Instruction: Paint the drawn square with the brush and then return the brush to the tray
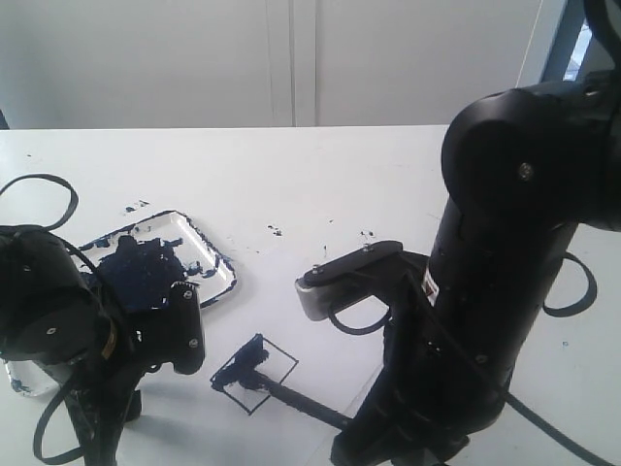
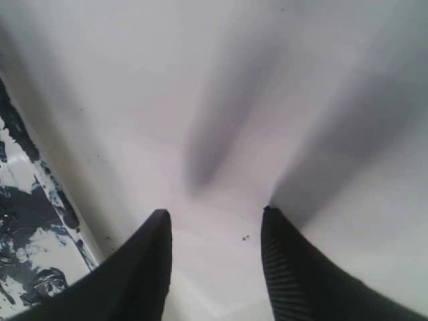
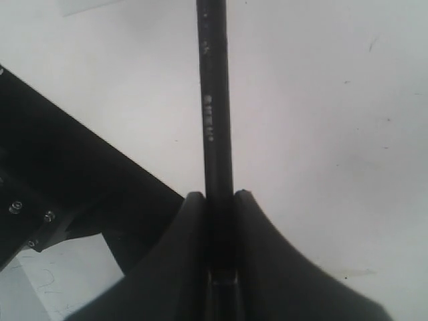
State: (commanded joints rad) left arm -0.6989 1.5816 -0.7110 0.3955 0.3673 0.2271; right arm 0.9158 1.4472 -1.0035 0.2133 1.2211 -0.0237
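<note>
The brush [image 1: 301,403], judged light, stiff and slim, was gripped on its handle by the right gripper [image 3: 215,195], jaws nearly closed around it, bristles laid in the square [image 1: 264,361]; the left gripper [image 2: 214,217] was seen open, empty.

Tray [image 1: 194,238] left, square [image 1: 272,367] before it, brush [image 1: 310,405] on the square.
The tray lies on the table [image 1: 340,175] toward the left; the square lies just in front and right of it, apart. The brush slants in from the right front, tip on the square.
</note>
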